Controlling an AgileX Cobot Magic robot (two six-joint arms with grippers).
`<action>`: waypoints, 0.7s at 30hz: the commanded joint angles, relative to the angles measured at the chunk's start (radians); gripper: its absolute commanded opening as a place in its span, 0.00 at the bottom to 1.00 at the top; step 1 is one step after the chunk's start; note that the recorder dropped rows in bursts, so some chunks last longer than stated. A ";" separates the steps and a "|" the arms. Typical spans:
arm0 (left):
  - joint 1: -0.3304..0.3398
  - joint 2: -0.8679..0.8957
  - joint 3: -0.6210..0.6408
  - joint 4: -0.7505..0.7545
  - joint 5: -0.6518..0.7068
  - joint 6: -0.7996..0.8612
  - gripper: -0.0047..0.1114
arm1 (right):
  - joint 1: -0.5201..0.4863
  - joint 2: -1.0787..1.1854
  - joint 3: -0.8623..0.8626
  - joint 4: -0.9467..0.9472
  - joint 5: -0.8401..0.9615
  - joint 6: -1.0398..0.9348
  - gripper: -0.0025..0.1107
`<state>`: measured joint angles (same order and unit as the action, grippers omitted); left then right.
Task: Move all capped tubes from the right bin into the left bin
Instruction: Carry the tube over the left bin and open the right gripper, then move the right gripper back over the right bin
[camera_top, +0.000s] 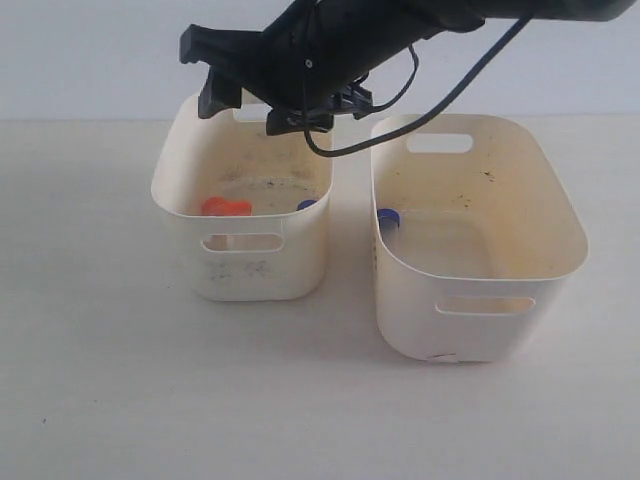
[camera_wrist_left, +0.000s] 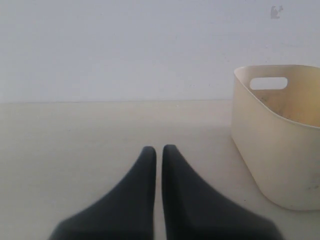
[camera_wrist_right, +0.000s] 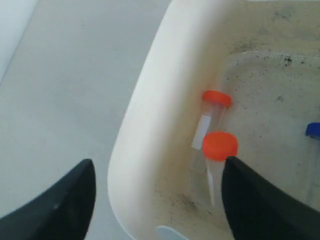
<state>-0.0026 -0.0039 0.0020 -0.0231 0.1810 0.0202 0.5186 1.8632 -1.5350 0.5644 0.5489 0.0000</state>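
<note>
My right gripper (camera_top: 205, 70) hangs open above the back left of the left bin (camera_top: 190, 165), its arm reaching across from the right. In the right wrist view the right gripper (camera_wrist_right: 158, 162) has its jaws wide apart on either side of the left bin's wall (camera_wrist_right: 150, 130), holding nothing. Two orange-capped tubes (camera_wrist_right: 216, 98) (camera_wrist_right: 220, 145) lie inside against that wall, the nearer one close beside one finger. A blue cap (camera_wrist_right: 313, 130) shows further in. In the exterior view the orange caps (camera_top: 226, 207) and a blue cap (camera_top: 307, 204) sit in the left bin. One blue-capped tube (camera_top: 387, 217) rests in the right bin (camera_top: 560, 215). My left gripper (camera_wrist_left: 159, 148) is shut and empty over the table.
The two bins stand side by side with a narrow gap between them. A black cable (camera_top: 440, 105) loops down from the right arm over the right bin's back rim. A cream bin (camera_wrist_left: 280, 135) stands beside the left gripper in the left wrist view.
</note>
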 joint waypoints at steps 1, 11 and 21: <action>-0.007 0.004 -0.002 -0.003 -0.007 -0.004 0.08 | -0.025 -0.045 -0.002 0.001 0.012 -0.012 0.42; -0.007 0.004 -0.002 -0.003 -0.007 -0.004 0.08 | -0.330 -0.107 0.002 -0.257 0.469 0.038 0.02; -0.007 0.004 -0.002 -0.003 -0.007 -0.004 0.08 | -0.339 0.066 0.002 -0.135 0.467 -0.047 0.02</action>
<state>-0.0026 -0.0039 0.0020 -0.0231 0.1810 0.0202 0.1854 1.9103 -1.5344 0.3767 1.0293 -0.0087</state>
